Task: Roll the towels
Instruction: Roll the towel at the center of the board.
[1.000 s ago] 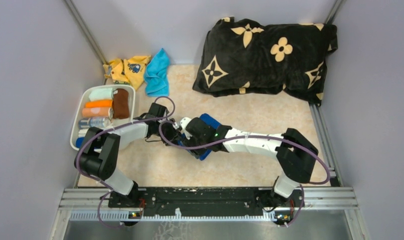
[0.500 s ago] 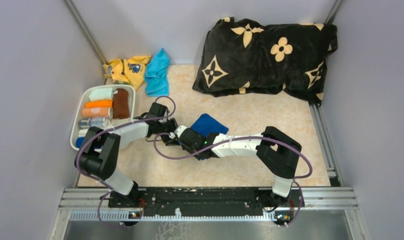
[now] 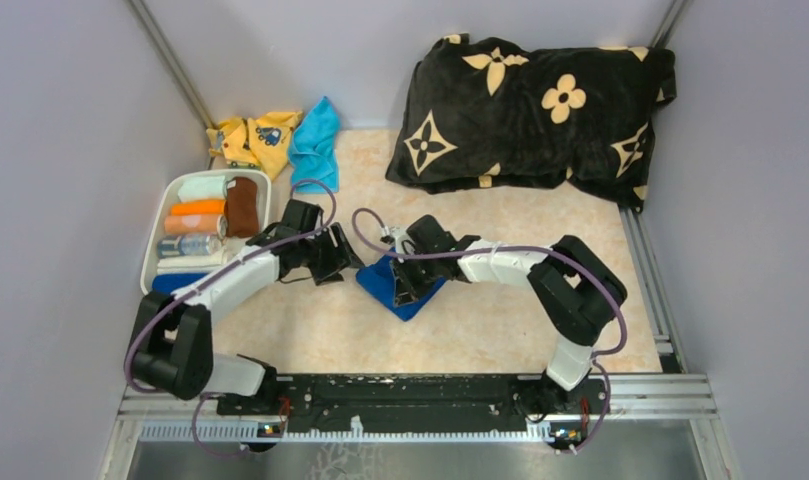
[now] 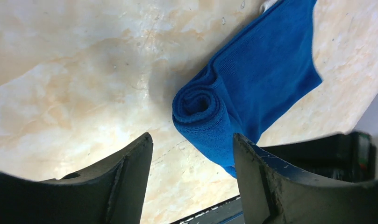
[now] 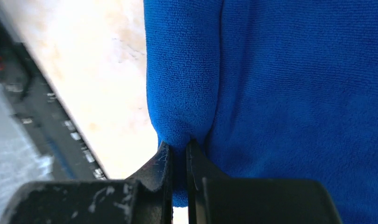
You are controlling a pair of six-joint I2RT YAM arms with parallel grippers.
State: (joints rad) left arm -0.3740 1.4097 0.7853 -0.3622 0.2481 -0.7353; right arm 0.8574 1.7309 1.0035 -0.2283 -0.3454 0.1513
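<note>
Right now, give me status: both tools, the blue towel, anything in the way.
Left tool open, facing the roll's end, not touching. Right tool shut on a fold of the blue towel. Towel partly rolled, rest flat. Black cushion well apart.

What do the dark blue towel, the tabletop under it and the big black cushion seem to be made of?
The dark blue towel: likely microfibre or terry, matte; fine looped pile shows close up. The tabletop: beige marble look, veined, slight sheen; stone or printed laminate, can't tell. The black cushion: plush, velvety fabric, judging by soft creases and faint shine.
</note>
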